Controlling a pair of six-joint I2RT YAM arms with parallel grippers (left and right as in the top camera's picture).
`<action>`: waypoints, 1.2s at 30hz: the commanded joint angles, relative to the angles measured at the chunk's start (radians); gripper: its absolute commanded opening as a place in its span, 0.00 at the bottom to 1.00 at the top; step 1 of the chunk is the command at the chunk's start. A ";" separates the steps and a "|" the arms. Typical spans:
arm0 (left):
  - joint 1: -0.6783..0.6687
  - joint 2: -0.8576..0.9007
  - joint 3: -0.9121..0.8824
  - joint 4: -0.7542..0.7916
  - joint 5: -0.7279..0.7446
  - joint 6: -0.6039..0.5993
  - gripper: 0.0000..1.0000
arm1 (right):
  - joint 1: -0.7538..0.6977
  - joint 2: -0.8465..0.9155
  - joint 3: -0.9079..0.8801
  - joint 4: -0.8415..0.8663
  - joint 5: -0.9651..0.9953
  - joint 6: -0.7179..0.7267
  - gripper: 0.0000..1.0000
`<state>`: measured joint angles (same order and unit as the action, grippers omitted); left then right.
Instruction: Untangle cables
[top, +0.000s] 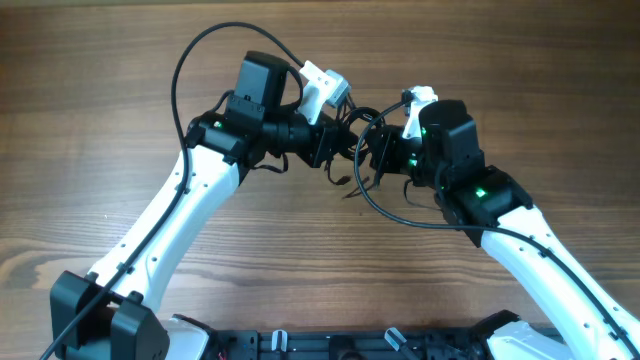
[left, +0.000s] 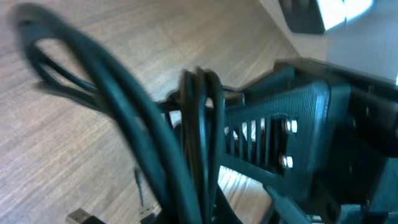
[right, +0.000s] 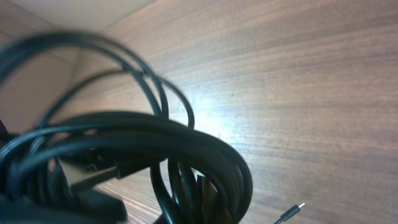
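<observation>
The cables (top: 352, 128) are a small bundle of thin black cords held up between my two grippers over the middle of the table. Loose ends hang down toward the wood (top: 345, 186). My left gripper (top: 330, 150) is shut on the bundle from the left. My right gripper (top: 372, 152) is shut on it from the right, almost touching the left one. In the left wrist view the cords (left: 199, 137) fill the frame, with two flat plugs (left: 146, 211) dangling below and the right gripper's black body (left: 292, 124) just behind. In the right wrist view the coiled cords (right: 186, 143) cover my fingers, and a tiny plug (right: 292, 213) hangs at the lower right.
The wooden table (top: 110, 110) lies under the arms. A thicker black arm cable (top: 185, 60) loops above the left arm, and another (top: 400, 218) curves under the right wrist. The arm bases (top: 100, 315) stand at the front edge.
</observation>
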<state>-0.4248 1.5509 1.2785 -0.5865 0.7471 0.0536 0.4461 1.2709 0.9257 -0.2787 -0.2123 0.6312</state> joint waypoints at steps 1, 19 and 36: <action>-0.040 -0.032 0.011 -0.043 0.103 0.047 0.04 | -0.006 0.020 0.018 0.064 0.082 0.000 0.05; 0.045 -0.040 0.011 -0.013 0.283 0.204 0.04 | -0.293 -0.166 0.017 -0.193 -0.533 -0.636 1.00; 0.080 -0.045 0.011 -0.073 0.326 0.220 0.57 | -0.293 -0.011 0.017 -0.194 -0.685 -0.952 0.04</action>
<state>-0.3775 1.5368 1.2785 -0.6617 1.0538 0.2714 0.1516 1.2518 0.9314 -0.4488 -0.9253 -0.2291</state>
